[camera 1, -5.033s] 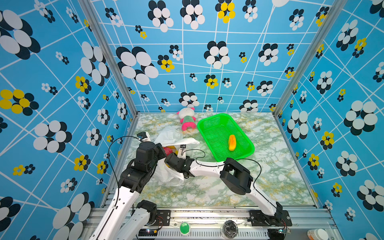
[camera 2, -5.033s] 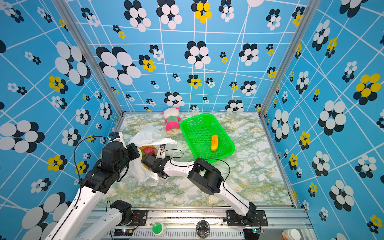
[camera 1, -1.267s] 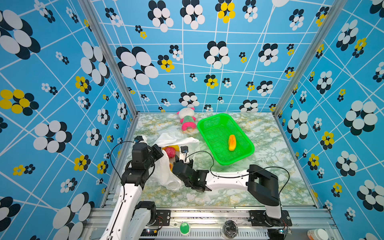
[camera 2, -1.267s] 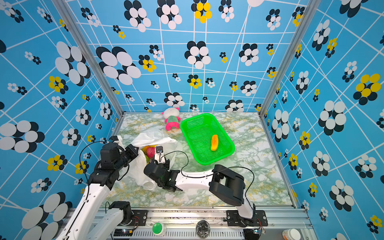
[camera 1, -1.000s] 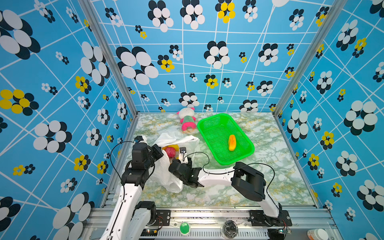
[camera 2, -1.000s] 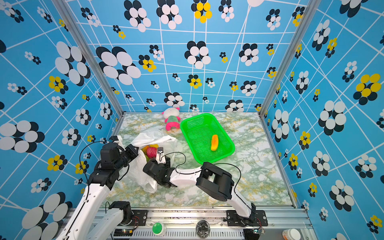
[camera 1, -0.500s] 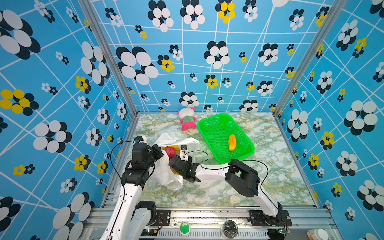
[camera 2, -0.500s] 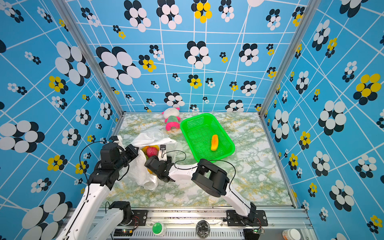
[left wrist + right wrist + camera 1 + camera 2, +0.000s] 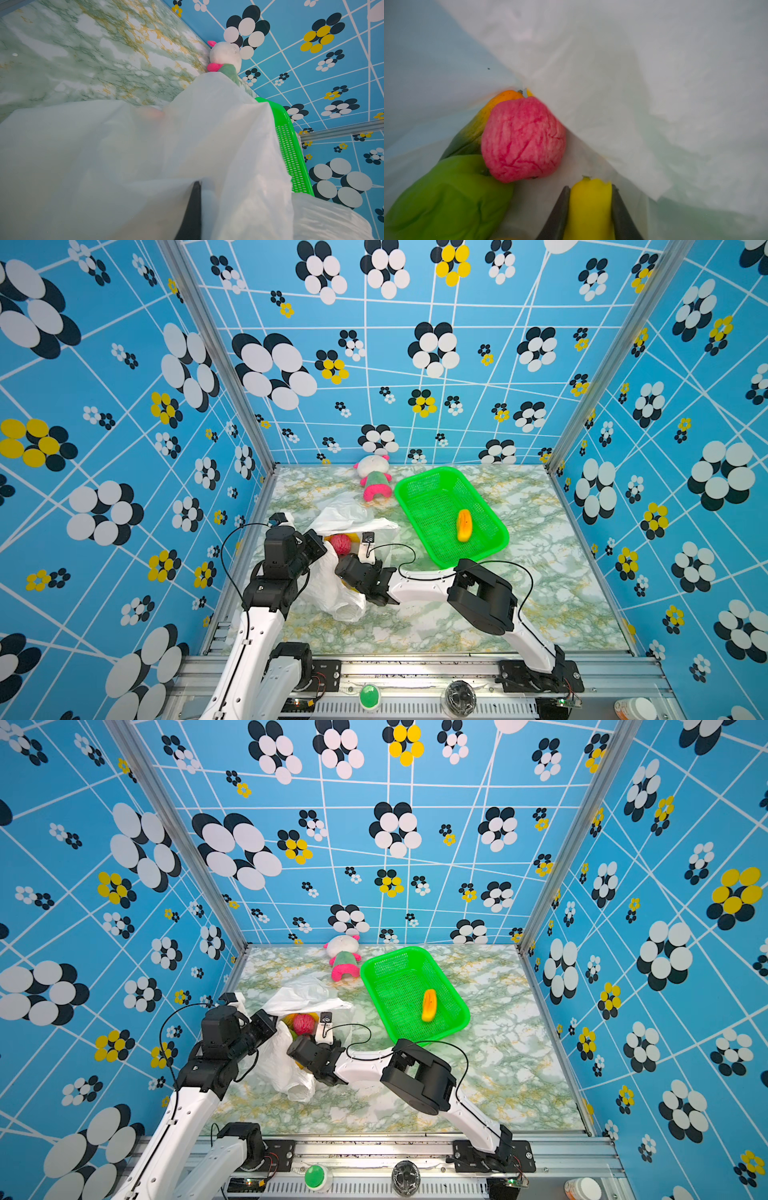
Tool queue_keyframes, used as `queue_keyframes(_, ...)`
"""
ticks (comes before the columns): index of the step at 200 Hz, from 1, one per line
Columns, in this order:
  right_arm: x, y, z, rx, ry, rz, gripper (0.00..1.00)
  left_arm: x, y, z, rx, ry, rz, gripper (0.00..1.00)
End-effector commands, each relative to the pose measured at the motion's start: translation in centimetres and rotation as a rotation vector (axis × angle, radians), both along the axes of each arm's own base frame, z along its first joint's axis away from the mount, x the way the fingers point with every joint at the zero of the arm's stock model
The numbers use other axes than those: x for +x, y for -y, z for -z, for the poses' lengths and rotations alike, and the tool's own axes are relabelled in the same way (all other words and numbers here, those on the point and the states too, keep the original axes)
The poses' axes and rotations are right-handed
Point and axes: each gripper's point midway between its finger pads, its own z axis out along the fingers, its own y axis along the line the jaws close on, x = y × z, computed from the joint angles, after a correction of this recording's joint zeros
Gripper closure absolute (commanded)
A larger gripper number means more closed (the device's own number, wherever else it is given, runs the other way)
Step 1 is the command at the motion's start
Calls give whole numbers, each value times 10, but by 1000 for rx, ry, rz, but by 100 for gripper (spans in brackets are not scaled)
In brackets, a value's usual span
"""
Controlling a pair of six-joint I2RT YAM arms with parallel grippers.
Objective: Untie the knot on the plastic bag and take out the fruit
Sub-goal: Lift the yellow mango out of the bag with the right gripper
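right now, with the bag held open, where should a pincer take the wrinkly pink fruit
Across its round middle, through the plastic bag's open mouth, as the right pincer grips the yellow fruit. The pink fruit is ball-shaped and lies on top; the green fruit crowds one side, so probably straddle the freer sides.

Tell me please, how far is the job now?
Done: the plastic bag lies untied and open, and one orange-yellow fruit is in the green basket. In hand: the left gripper holds the bag's edge; the right gripper, inside it, is closed on a yellow fruit. Left: the pinkish red fruit, the green fruit and others are inside.
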Motion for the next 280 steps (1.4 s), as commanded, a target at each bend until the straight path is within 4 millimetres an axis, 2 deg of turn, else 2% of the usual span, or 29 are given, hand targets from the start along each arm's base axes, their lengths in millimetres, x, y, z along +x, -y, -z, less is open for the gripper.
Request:
queue_keyframes(1, -10, 12, -11, -37, 20, -13, 79, 1, -5, -11, 23, 22, -13, 100)
queue_keyframes(13, -12, 14, -24, -25, 42, -25, 82, 1, -5, -11, 22, 22, -14, 100)
queue_keyframes(18, -14, 16, -23, -30, 45, -29, 83, 1, -5, -11, 22, 23, -12, 100)
queue_keyframes(20, -14, 16, -35, -11, 57, -30, 83, 1, -5, -10, 21, 21, -13, 100)
queue_keyframes(23, -15, 16, -42, 1, 67, -32, 84, 1, -5, -10, 22, 20, -13, 100)
queue_keyframes(49, -26, 23, -74, 23, 134, -48, 86, 1, -5, -10, 22, 20, -12, 100)
queue_keyframes(89, -43, 31, -112, 37, 216, -71, 88, 2, -5, -10, 22, 20, -12, 100)
queue_keyframes(141, -55, 59, -166, 62, 324, -81, 90, 2, -5, -9, 20, 18, -11, 100)
queue_keyframes(182, -64, 109, -207, 114, 409, -42, 89, 2, -5, -9, 21, 18, -9, 100)
queue_keyframes(203, -70, 133, -235, 133, 462, -44, 89, 3, -5, -9, 18, 18, -12, 100)
queue_keyframes(231, -78, 173, -262, 158, 515, -15, 88, 3, -5, -8, 18, 13, -10, 100)
queue_keyframes(257, -73, 221, -271, 163, 545, 93, 87, 2, -5, -9, 17, 17, -11, 100)
queue_keyframes(280, -55, 260, -262, 155, 530, 206, 84, 2, -6, -9, 21, 17, -14, 100)
